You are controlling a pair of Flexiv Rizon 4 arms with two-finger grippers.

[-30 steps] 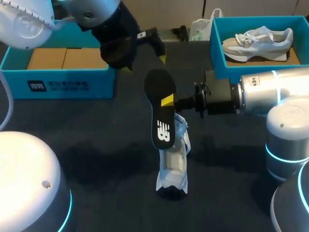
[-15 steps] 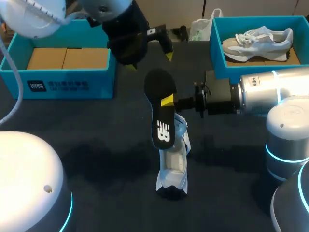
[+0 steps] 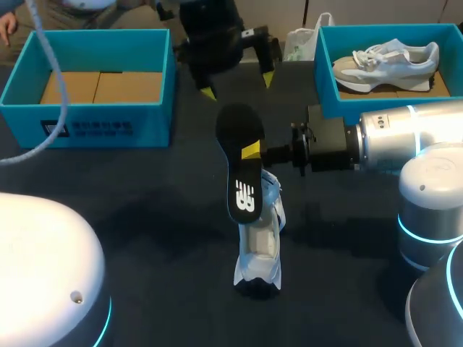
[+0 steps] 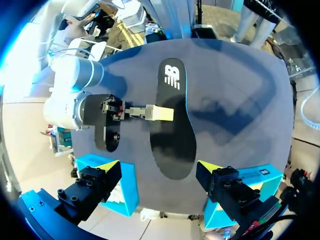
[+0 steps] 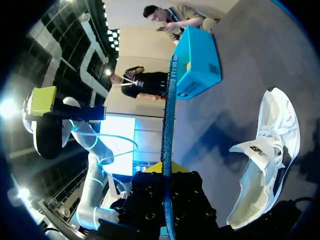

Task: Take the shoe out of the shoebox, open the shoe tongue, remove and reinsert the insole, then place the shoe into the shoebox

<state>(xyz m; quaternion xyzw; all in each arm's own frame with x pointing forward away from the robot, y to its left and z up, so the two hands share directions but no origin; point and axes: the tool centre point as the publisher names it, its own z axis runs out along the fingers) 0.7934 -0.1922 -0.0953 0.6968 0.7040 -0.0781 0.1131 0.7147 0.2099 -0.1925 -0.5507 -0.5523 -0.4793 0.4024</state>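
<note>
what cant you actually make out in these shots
Head view: the insole hangs in front of the shoe and hides much of its front end.
Head view: only one yellow tip of the right gripper shows; the insole covers the other.
Right wrist view: the insole is seen edge-on, so neither of its faces shows.

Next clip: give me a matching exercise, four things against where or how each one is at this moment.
Things:
1. insole
2. white shoe
3. grey shoe
4. left pincer

Places or states:
A. lying in the right-hand blue box
B. open, holding nothing
C. gripped by the right pincer
D. resting on the table

Pairs: 1-C, 2-D, 3-A, 4-B.
</note>
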